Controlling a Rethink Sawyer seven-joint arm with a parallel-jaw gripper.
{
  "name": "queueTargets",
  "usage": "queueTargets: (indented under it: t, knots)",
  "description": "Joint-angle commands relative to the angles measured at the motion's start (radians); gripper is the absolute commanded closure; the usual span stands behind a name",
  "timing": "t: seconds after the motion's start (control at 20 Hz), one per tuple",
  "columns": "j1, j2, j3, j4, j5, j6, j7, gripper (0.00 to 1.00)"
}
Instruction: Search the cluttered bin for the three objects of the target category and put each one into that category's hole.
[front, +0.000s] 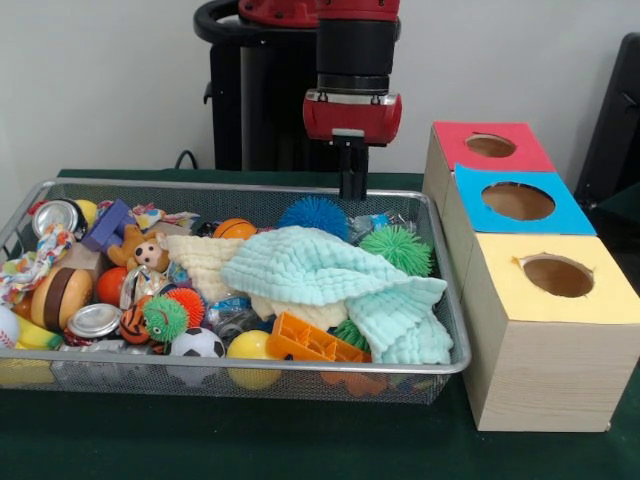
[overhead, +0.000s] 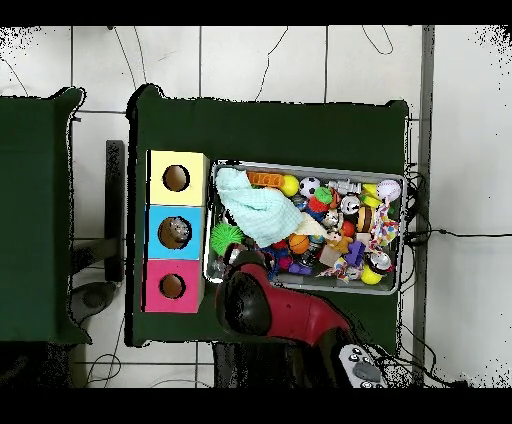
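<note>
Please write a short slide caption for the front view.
Sawyer gripper hovers over the cluttered wire bin, beside the blue-topped hole.

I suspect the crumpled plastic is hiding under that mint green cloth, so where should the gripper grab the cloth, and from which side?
Probably the raised fold near the middle of the mint green cloth, coming straight down from above. It lies limp and bunched over the toys, so that fold sits highest, and the bin walls block any sideways approach.
</note>
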Motion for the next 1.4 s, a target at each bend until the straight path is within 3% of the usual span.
queueTargets:
  t: [0.05, 0.6, 0.9, 1.4]
  knots:
    - [-0.062, 0.055, 0.141, -0.027, 0.041, 0.133, 0.165, 1.0]
    - [-0.071, 0.088, 0.128, -0.145, 0.073, 0.238, 0.115, 1.0]
    - [-0.059, 0.078, 0.089, -0.245, -0.001, 0.278, 0.023, 1.0]
    - [-0.131, 0.074, 0.108, -0.341, -0.122, 0.316, -0.064, 1.0]
